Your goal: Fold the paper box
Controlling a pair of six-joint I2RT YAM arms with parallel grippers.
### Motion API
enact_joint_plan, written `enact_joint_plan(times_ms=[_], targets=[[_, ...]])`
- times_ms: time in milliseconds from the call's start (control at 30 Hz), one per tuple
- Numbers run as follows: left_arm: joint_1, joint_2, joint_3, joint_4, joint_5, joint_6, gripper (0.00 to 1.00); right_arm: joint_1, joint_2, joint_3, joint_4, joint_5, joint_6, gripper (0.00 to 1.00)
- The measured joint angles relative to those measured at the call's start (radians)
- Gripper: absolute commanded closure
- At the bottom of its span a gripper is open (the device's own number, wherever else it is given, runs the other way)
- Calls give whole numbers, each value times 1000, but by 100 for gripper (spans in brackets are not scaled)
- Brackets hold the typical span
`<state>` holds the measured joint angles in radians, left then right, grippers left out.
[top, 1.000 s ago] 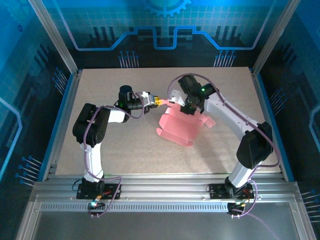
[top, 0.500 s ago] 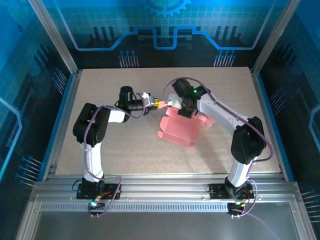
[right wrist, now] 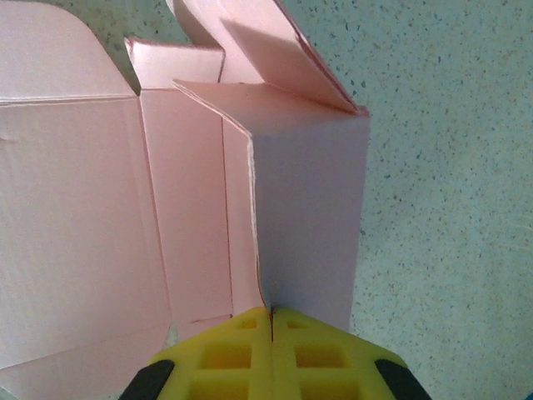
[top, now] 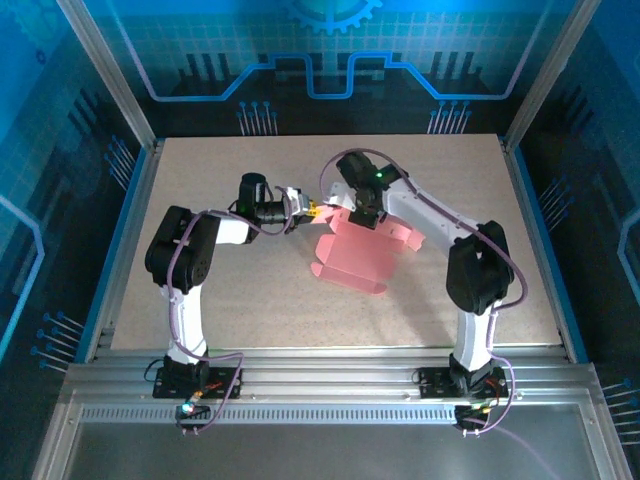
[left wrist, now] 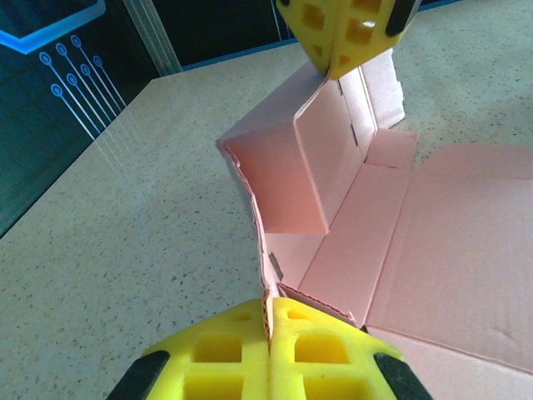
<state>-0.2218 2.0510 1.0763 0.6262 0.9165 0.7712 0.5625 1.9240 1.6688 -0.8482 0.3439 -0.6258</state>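
The speckled counter (top: 220, 300) has open room on all sides of the paper box (top: 352, 262), which lies near its middle. The box's flat panel spreads toward the near edge. The left claw (top: 311, 207) is clamped on one edge of the box's raised wall, and the right claw (top: 362, 214) is pinched on the wall's top edge, partway along.

Box (top: 352, 262) at centre of surface (top: 240, 300), flat panel nearest. Left hand (top: 313, 208) at raised far wall's left end; right hand (top: 356, 217) near its middle.
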Motion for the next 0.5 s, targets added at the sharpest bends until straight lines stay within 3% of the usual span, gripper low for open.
enact_joint_plan(times_ms=[500], targets=[[-54, 0, 17, -106, -76, 75, 100, -19, 35, 42, -26, -102, -3, 84]])
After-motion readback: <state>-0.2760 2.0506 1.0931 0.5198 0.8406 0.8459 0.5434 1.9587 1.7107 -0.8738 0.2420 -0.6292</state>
